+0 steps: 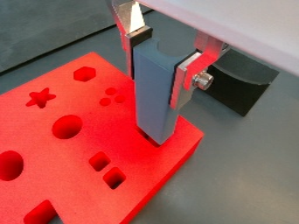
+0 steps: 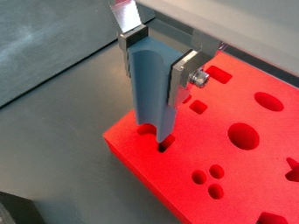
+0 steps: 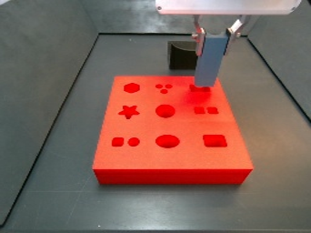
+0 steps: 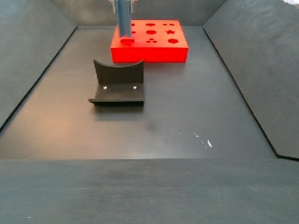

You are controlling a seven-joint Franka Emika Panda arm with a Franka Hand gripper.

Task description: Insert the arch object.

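We saw the pincer [image 1: 163,54] clamped on the arch object [image 1: 155,92], a blue-grey block held upright between its silver fingers [image 1: 187,74]. In both wrist views the block's lower end hovered just above a slot near a corner of the red board [image 1: 70,157]. In a side view, scanning from nine o'clock across to three o'clock, we passed the board's hexagon, star and round cut-outs before reaching the arch object [image 3: 209,59] at the board's [image 3: 170,155] one o'clock corner. The dark fixture [image 4: 118,83] stood on the tabletop [image 4: 176,140], just beside the board [image 4: 152,45].
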